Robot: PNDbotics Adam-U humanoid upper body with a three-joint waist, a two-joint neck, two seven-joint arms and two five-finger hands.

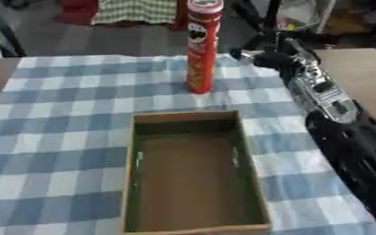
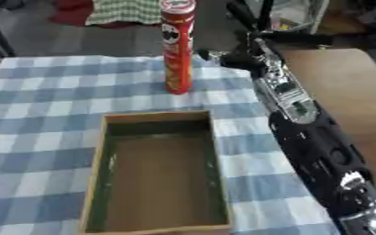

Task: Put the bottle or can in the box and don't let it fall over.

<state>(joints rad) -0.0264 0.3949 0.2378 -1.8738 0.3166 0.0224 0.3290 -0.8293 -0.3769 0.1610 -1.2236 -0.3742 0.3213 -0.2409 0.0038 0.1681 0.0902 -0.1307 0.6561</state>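
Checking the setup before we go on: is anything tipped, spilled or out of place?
Nothing stands out. The red can stands upright on the checked cloth, beyond the empty box. The right robot hand is beside the can, apparently not touching it.

Glossy red can; matt cardboard box; checked cloth tablecloth; wood table.
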